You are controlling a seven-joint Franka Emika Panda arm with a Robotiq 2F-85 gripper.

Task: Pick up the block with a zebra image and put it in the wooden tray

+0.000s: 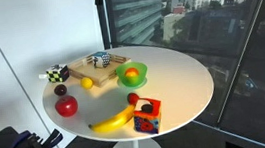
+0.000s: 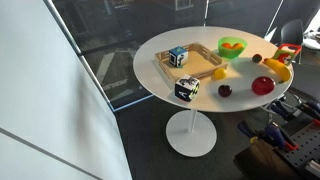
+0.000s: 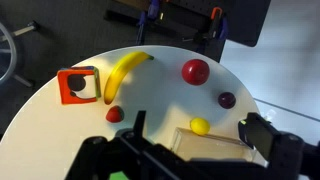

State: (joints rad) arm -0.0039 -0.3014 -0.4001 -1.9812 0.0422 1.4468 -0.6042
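Note:
The block with a zebra image [image 1: 54,75] is a small black-and-white cube with yellow-green touches. It stands on the round white table just outside the short end of the wooden tray [image 1: 76,72], as both exterior views show [image 2: 187,89]. The tray [image 2: 203,68] holds a black-and-white object with blue patches [image 2: 178,56]. In the wrist view my gripper [image 3: 196,126] is open and empty, high above the tray's edge [image 3: 215,148]. The zebra block is mostly hidden behind the right finger.
A green bowl [image 1: 131,75], lemon [image 3: 200,126], dark plum [image 3: 227,99], red apple [image 3: 196,71], banana [image 3: 125,75], small red fruit [image 3: 115,114] and red and blue cube [image 3: 78,85] lie on the table [image 1: 179,84]. A glass wall stands behind it.

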